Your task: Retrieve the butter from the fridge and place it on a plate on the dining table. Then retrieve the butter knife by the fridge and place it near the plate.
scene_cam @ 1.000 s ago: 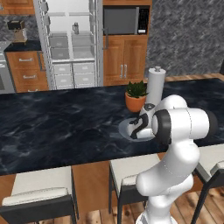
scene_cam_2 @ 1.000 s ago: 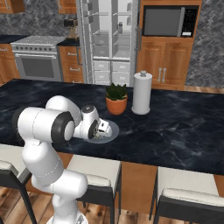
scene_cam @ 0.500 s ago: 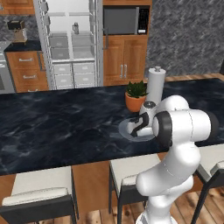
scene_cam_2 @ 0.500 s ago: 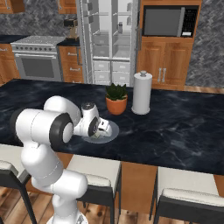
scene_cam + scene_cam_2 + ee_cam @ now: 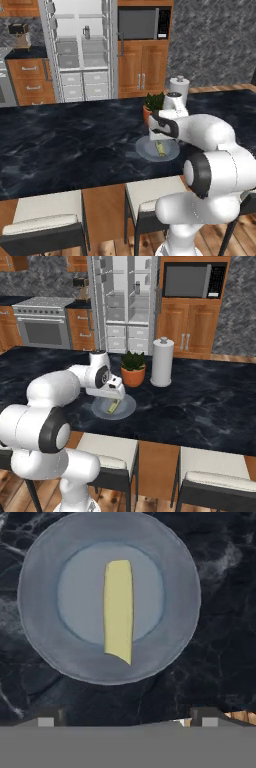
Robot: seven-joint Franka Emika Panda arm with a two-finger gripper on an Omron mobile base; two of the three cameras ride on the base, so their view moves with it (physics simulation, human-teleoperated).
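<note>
The pale-yellow butter [image 5: 119, 609] lies lengthwise in the middle of the round grey plate [image 5: 40, 602] on the black marble dining table [image 5: 60, 145]. My gripper [image 5: 125, 719] hovers a little above the plate's near edge, open, its fingertips [image 5: 47, 718] wide apart with nothing between them. From the base views the hand [image 5: 162, 129] hangs over the plate [image 5: 142, 149] and the butter [image 5: 160, 148], also seen as butter [image 5: 113, 406] on the plate [image 5: 129, 405]. The fridge [image 5: 82, 60] stands open at the back. The butter knife is out of view.
An orange potted plant [image 5: 132, 375] and a white paper-towel roll [image 5: 162, 362] stand just behind the plate. Cushioned stools [image 5: 47, 220] line the table's near side. A microwave cabinet [image 5: 142, 22] is right of the fridge, a stove [image 5: 42, 326] to the left.
The hand has lifted up and away from the plate with its jaws spread wider. The butter stays lying on the plate.
</note>
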